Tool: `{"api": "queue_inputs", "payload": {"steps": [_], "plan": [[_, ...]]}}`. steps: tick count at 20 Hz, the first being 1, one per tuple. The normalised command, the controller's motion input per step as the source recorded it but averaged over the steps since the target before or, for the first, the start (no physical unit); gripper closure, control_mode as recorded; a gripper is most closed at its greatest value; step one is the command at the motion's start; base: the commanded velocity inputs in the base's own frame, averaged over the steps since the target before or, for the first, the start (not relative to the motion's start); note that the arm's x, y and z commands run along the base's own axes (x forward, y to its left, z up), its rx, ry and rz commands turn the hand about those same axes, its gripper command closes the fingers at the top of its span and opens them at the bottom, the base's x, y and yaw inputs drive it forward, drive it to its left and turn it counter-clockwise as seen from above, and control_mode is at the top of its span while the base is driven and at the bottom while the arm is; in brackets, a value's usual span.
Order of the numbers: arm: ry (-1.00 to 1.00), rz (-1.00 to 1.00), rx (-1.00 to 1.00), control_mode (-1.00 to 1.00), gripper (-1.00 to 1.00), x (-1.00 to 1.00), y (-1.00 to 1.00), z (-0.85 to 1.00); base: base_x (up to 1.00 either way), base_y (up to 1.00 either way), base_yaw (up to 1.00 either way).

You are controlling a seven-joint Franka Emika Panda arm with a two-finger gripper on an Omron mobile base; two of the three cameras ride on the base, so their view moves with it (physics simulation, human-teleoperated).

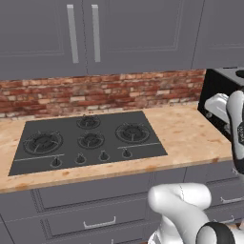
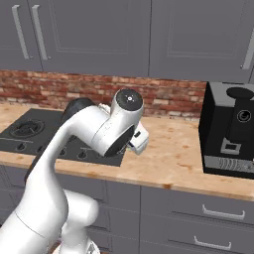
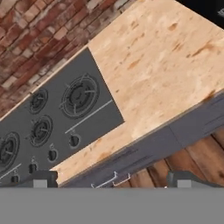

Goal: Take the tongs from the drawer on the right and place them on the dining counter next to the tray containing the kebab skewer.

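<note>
My gripper (image 3: 113, 180) is open, its two dark fingertips (image 3: 41, 178) set wide apart with nothing between them. It hovers above the front edge of a light wood-look counter (image 3: 157, 74) that holds a black hob (image 3: 57, 118), and looks down at it. In the right base view the white hand (image 2: 140, 140) hangs over this counter just right of the hob (image 2: 30, 131). The tongs, the dining counter, the tray and the kebab skewer are out of view.
A black coffee machine (image 2: 230, 131) stands on the counter to the right, against the brick wall (image 1: 95, 93). Grey wall cabinets (image 1: 95, 33) hang above. Panelled drawers with silver bar handles (image 1: 99, 223) run under the counter. Wooden floor (image 3: 192, 157) lies below its edge.
</note>
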Motion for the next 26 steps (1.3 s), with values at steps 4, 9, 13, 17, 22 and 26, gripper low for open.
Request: {"api": "queue_inputs", "payload": {"steps": [4, 9, 13, 17, 22, 26], "plan": [[-0.24, -0.11, 0.0, -1.0, -1.0, -0.45, -0.43, -0.23, 0.0, 0.0, 0.0], [-0.12, -0.15, 0.0, -1.0, -1.0, -0.36, -0.4, -0.23, 0.0, 0.0, 0.0], [0.0, -0.18, 0.06, -1.0, -1.0, -0.28, -0.4, -0.2, 0.0, 0.0, 0.0], [0.0, -0.16, 0.07, -1.0, -1.0, -0.21, -0.37, -0.16, 0.0, 0.0, 0.0], [0.0, -0.16, 0.05, -1.0, -1.0, -0.19, -0.32, -0.12, 0.0, 0.0, 0.0], [0.02, -0.16, 0.07, -1.0, -1.0, -0.14, -0.27, -0.11, 0.0, 0.0, 0.0]]}}
